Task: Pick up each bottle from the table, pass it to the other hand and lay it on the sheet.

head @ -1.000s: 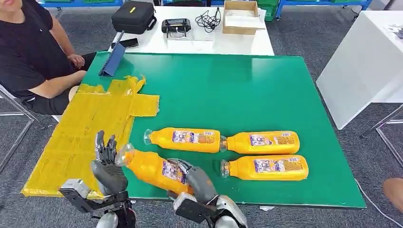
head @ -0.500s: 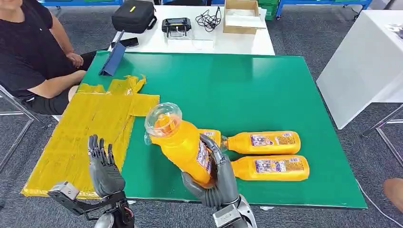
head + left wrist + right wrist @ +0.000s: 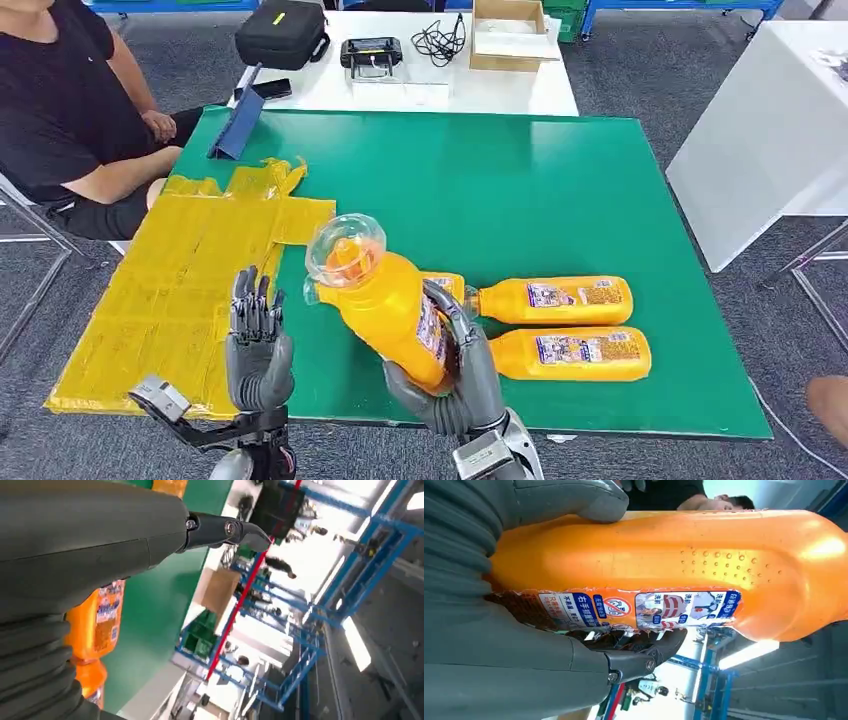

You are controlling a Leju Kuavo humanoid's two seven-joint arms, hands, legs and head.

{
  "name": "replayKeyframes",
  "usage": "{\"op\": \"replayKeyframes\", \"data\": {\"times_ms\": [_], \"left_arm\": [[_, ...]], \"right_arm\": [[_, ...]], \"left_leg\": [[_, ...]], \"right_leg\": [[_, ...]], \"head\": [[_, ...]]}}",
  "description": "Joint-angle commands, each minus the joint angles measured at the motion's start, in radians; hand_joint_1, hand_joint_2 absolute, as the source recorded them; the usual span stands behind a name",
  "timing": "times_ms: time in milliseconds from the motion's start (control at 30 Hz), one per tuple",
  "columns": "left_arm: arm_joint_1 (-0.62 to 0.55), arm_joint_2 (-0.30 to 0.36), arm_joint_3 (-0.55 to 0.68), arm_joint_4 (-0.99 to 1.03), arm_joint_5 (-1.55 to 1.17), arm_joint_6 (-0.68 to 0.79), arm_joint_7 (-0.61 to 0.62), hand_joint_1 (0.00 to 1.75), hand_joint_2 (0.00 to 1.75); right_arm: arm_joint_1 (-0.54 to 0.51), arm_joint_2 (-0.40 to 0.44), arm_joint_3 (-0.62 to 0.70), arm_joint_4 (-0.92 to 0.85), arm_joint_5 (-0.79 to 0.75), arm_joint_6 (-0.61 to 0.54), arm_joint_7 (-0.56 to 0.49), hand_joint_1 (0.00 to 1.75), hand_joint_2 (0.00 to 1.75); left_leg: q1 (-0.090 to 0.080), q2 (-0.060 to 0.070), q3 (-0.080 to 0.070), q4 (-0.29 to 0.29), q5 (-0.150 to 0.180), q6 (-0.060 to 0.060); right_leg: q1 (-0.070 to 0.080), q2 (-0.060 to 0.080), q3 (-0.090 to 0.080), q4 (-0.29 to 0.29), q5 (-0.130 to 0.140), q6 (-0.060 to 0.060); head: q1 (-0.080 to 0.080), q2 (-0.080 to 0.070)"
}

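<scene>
From the head view you have four bottles: one held [image 3: 385, 305], three lying on the table [image 3: 560, 190]. Your right hand [image 3: 450, 375] grips the held one around its lower body, raised above the table's near edge, long axis tilted, clear cap up and toward the left hand. Past the right hand lie one bottle [image 3: 445, 284] partly hidden, a second [image 3: 550, 298] and a third [image 3: 575, 353], all lengthwise, caps toward the sheet [image 3: 170, 290]. Your left hand [image 3: 258, 345] stands upright, fingers apart, holding nothing, beside the held bottle

In the left wrist view, two orange bottles [image 3: 100, 625] show past the thumb

In the right wrist view, thumb and fingers clamp the bottle's labelled body
</scene>
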Motion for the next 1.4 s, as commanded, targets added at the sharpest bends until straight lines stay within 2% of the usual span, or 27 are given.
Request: {"op": "replayKeyframes", "data": {"times_ms": [33, 367, 1033, 1167, 1400], "left_arm": [[0.016, 0.012, -0.037, -0.006, -0.014, -0.046, 0.003, 0.00, 1.75], [0.022, 0.008, -0.025, -0.004, -0.009, -0.079, 0.013, 0.00, 1.75], [0.042, -0.002, 0.009, -0.014, 0.001, -0.136, 0.032, 0.00, 1.75], [0.038, -0.002, 0.006, -0.010, 0.001, -0.147, 0.037, 0.00, 1.75], [0.010, 0.000, -0.011, 0.022, -0.009, -0.142, 0.039, 0.00, 1.75]], "right_arm": [[0.015, -0.002, -0.020, 0.053, 0.033, -0.001, 0.017, 1.75, 1.75], [0.013, 0.002, -0.099, 0.070, 0.047, -0.051, 0.039, 1.75, 1.75], [0.002, 0.013, -0.076, 0.142, 0.110, -0.065, 0.061, 1.75, 1.75], [-0.017, 0.014, -0.056, 0.175, 0.141, -0.060, 0.081, 1.75, 1.75], [-0.118, 0.011, 0.036, 0.364, 0.229, 0.008, 0.163, 1.75, 1.75]], "left_leg": [[0.000, 0.000, 0.002, -0.003, 0.000, 0.001], [0.001, -0.001, 0.002, -0.004, 0.001, 0.001], [0.000, 0.000, 0.000, -0.001, 0.000, 0.000], [0.000, 0.001, 0.000, -0.001, 0.000, 0.000], [0.000, 0.002, 0.001, -0.002, 0.001, 0.000]], "right_leg": [[0.000, -0.001, 0.002, -0.003, 0.000, 0.000], [0.000, -0.003, 0.003, -0.005, 0.001, 0.000], [0.000, 0.000, 0.001, -0.001, 0.000, 0.000], [0.000, 0.000, 0.001, -0.001, 0.000, 0.000], [0.000, 0.001, 0.001, -0.002, 0.001, 0.000]], "head": [[0.000, 0.000], [0.000, 0.000], [0.000, 0.000], [0.000, 0.000], [0.000, 0.000]]}}
